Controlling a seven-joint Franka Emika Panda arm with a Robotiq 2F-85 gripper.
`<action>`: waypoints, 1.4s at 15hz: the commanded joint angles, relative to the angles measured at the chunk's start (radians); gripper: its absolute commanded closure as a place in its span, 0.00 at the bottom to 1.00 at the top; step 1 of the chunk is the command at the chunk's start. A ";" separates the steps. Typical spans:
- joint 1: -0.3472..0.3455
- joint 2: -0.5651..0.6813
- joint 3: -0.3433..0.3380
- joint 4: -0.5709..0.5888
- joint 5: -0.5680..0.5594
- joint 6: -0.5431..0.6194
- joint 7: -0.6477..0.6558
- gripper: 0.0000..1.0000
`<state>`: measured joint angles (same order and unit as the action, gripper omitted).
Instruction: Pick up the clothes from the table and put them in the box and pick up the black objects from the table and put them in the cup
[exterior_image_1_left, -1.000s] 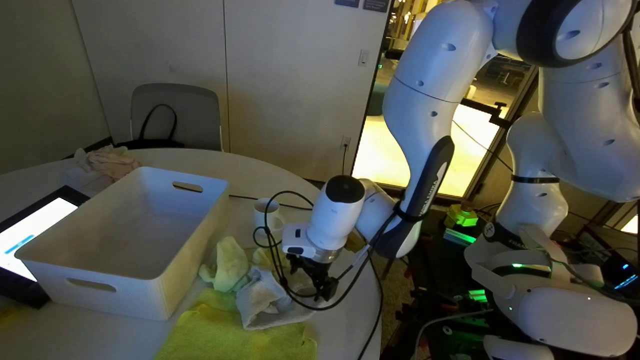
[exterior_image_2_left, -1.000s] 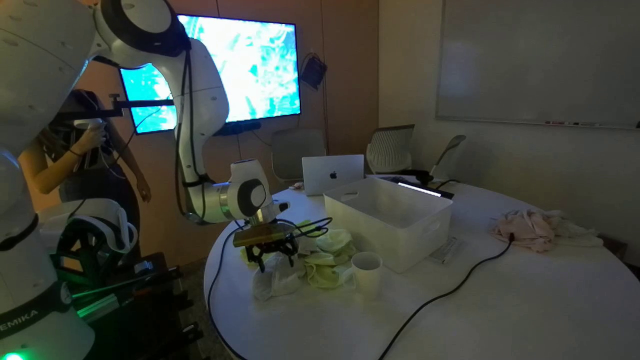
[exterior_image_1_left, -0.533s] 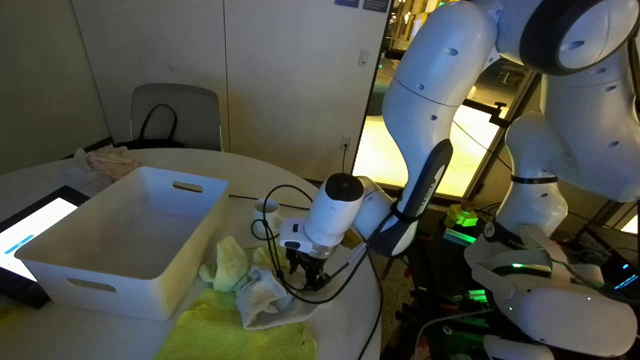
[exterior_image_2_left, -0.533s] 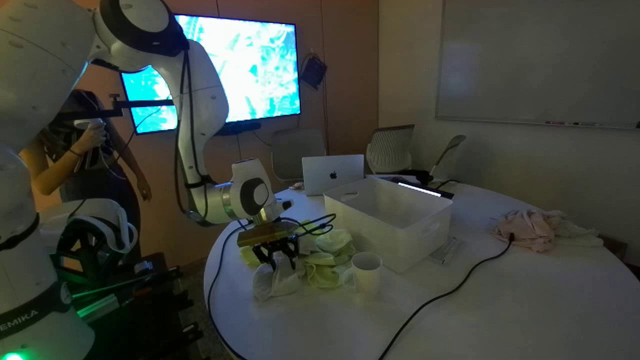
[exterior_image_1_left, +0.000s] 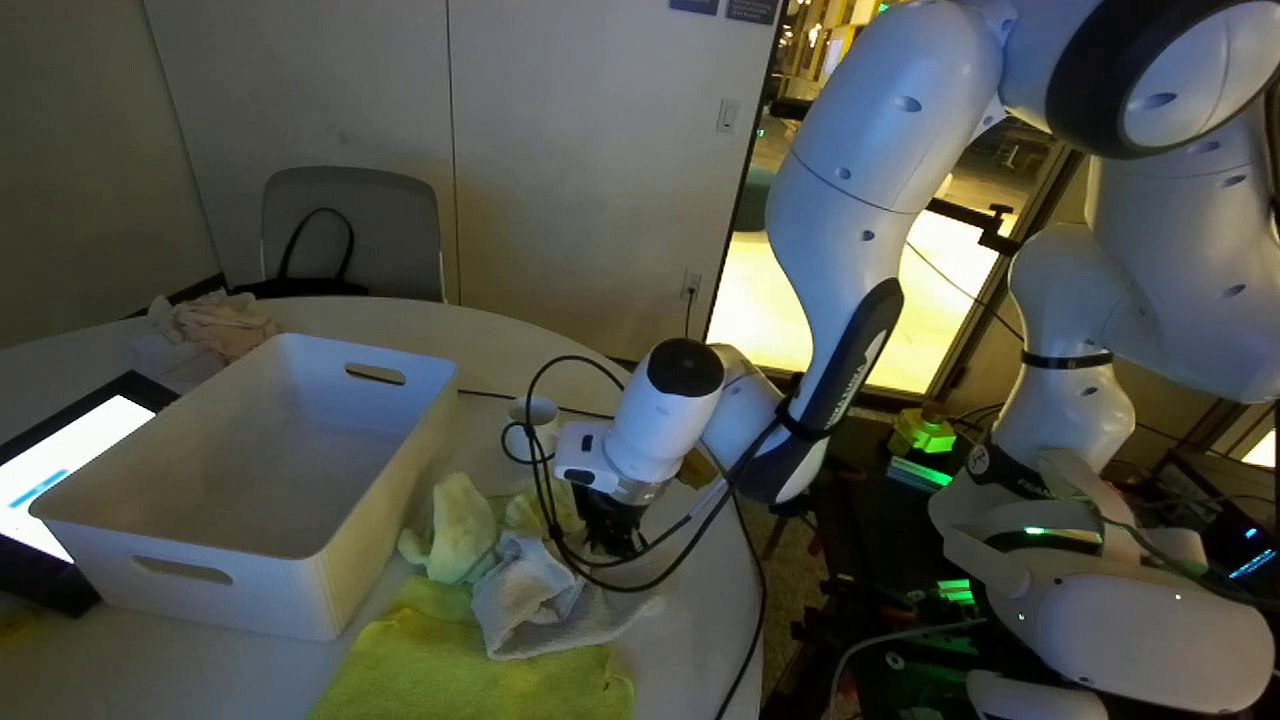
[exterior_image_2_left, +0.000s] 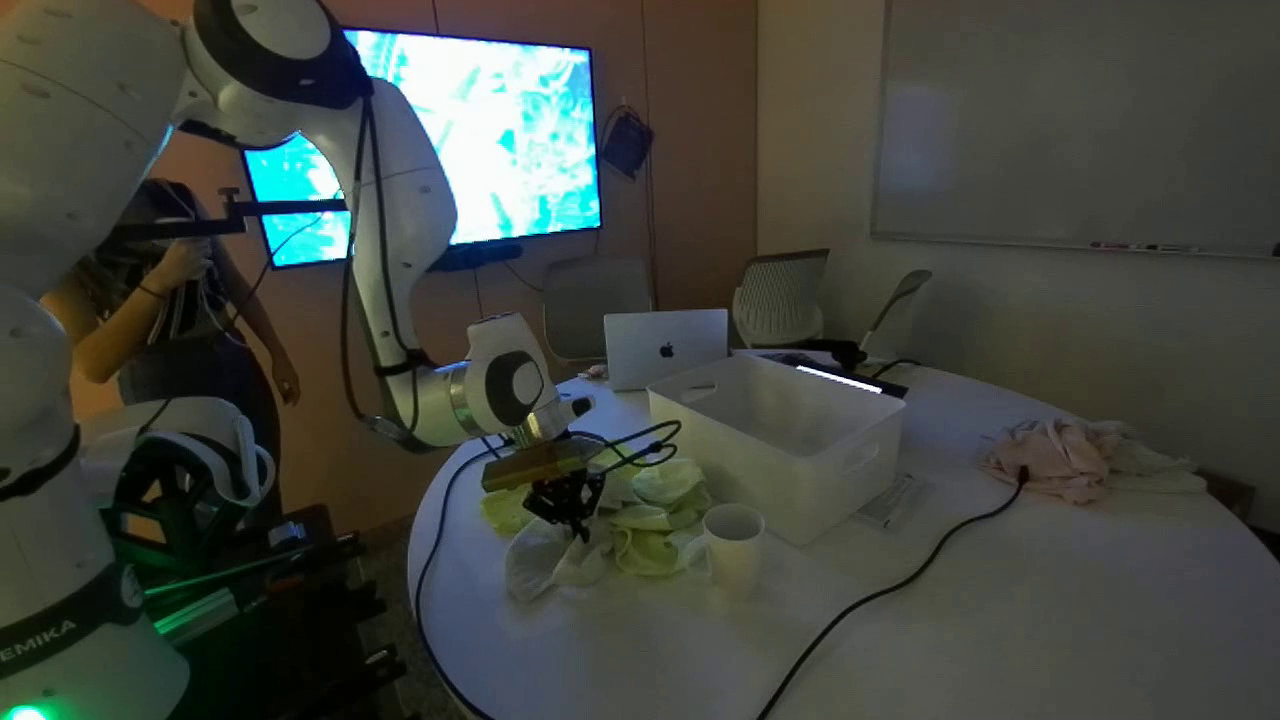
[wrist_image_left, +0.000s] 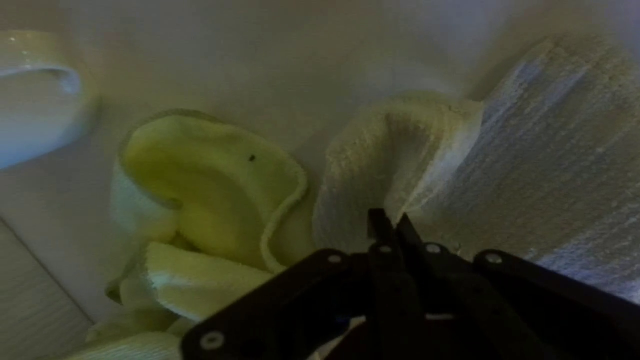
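My gripper (wrist_image_left: 391, 220) is shut on a whitish cloth (wrist_image_left: 540, 175), whose fold gathers to a point between the fingertips. In an exterior view that cloth (exterior_image_1_left: 540, 610) rests partly over a flat yellow-green cloth (exterior_image_1_left: 470, 665) on the table (exterior_image_1_left: 690, 650). A crumpled pale yellow-green cloth (wrist_image_left: 210, 195) lies left of the fingers in the wrist view. It carries a tiny dark speck, and I cannot tell whether that is one of the black objects. Beside the clothes stands the white box (exterior_image_2_left: 770, 490), its visible inside bare. The white cup (exterior_image_2_left: 735, 555) stands upright near them.
A tablet with a lit screen (exterior_image_1_left: 70, 470) lies beyond the box. A laptop (exterior_image_2_left: 666, 350) stands behind it. Pinkish cloths (exterior_image_2_left: 1060, 460) are heaped farther along the table. A black cable (exterior_image_2_left: 900, 590) crosses the tabletop. A person (exterior_image_2_left: 190, 290) stands behind the arm.
The fingers, spread wide a second ago, have come together on the whitish cloth. Meanwhile the hand has shifted slightly toward the cup side. The box and cup have not moved.
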<state>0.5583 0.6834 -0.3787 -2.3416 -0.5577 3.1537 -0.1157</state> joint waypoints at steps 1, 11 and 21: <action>0.062 -0.006 -0.069 0.007 0.004 0.022 0.037 0.99; 0.140 -0.046 -0.141 0.096 0.057 -0.043 0.130 0.99; 0.180 -0.155 -0.205 0.222 0.109 -0.237 0.221 0.99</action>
<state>0.7107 0.5868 -0.5555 -2.1460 -0.4249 3.0043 0.0572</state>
